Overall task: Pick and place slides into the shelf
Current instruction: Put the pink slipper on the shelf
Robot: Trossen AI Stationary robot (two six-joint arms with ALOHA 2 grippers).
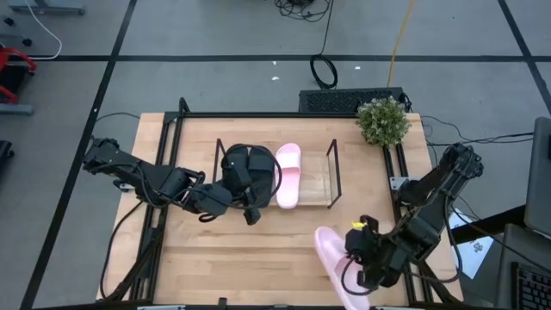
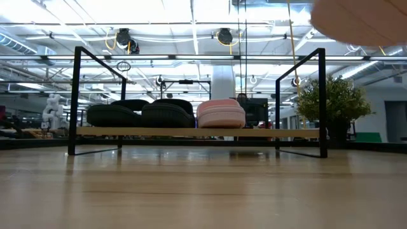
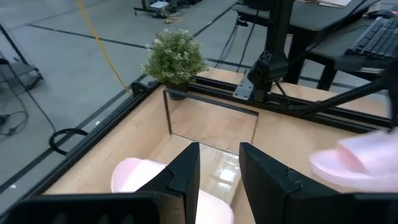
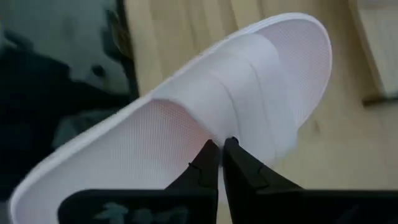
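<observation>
Already 3 slides are set in the shelf (image 1: 332, 176): 2 black slides (image 1: 244, 168) and 1 pink slide (image 1: 288, 175). The last pink slide (image 1: 331, 254) is held by the right claw (image 1: 360, 254), pinched on its strap, lifted near the surface's (image 1: 258, 250) front edge. Transport is judged underway; next, the free slot beside the shelved pink one must be reached. The left claw (image 3: 217, 177), parted and empty, hangs over the shelf.

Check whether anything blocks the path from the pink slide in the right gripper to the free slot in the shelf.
Nothing visible does. The right gripper holds the pale pink slide sandal over bare table; the wire-frame shelf's free slot lies beside the shelved pink slide.
</observation>
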